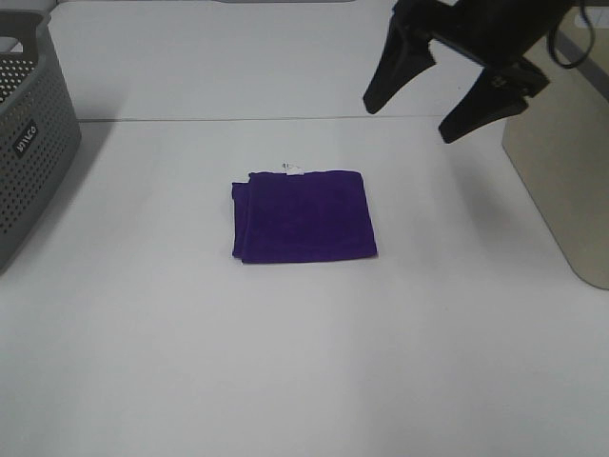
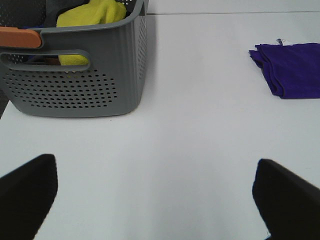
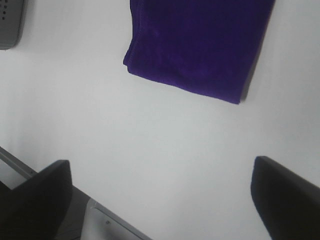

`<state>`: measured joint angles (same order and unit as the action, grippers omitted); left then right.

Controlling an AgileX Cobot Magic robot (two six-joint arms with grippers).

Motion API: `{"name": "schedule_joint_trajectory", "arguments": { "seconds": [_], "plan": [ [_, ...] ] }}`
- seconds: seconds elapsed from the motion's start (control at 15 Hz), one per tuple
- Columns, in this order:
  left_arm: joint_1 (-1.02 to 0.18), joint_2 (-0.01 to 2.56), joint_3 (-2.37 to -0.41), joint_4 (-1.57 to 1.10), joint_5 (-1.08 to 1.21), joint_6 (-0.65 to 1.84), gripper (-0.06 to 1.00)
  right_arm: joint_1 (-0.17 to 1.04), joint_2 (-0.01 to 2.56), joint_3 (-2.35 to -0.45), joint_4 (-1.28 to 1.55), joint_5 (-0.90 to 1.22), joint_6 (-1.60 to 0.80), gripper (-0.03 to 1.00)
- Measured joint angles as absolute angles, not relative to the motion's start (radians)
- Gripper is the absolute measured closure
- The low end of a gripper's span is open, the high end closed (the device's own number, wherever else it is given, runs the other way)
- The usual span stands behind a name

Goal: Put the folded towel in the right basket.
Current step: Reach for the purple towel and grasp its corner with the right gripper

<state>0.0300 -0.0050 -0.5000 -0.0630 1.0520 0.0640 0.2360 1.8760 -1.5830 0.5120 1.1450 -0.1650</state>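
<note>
Inspector: Step in hand?

Assessor: Approach, by my reading. The folded towel [image 1: 304, 216] lies flat at the middle of the desk [image 1: 190, 381], not yet grasped.

Inspector: Gripper condition?

Assessor: The right gripper [image 1: 411, 118] hangs above the desk toward the far right corner, jaws spread wide and holding nothing. The left gripper [image 2: 155, 200] is likewise spread and empty. Its camera faces the grey basket [image 2: 75, 85] at the left edge (a yellow cloth [image 2: 92, 15] lies inside).

Inspector: Towel relative to the right gripper?

Assessor: Well apart, no contact. The towel lies below the gripper, nearer the front edge and further toward the left edge.

Inspector: Next move?

Assessor: In my judgement, the right gripper must descend over the towel's right-hand border and close on every folded layer. It must then carry the towel to the right basket [image 1: 561, 190] at the right edge. A partial pinch could let the fold open.
</note>
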Motion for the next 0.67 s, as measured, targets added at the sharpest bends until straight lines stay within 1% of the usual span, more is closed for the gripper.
{"name": "schedule_joint_trajectory", "arguments": {
  "seconds": [0.13,0.33,0.67],
  "plan": [
    [0.030,-0.005,-0.500,-0.063,1.052,0.064,-0.05,0.239,2.009,-1.667,0.530,1.143,-0.166,0.03],
    [0.030,-0.005,-0.500,-0.063,1.052,0.064,-0.05,0.239,2.138,-1.725,0.531,1.112,-0.169,0.03],
    [0.030,-0.005,-0.500,-0.063,1.052,0.064,-0.05,0.238,2.250,-1.734,0.425,0.972,-0.169,0.03]
  ]
}}
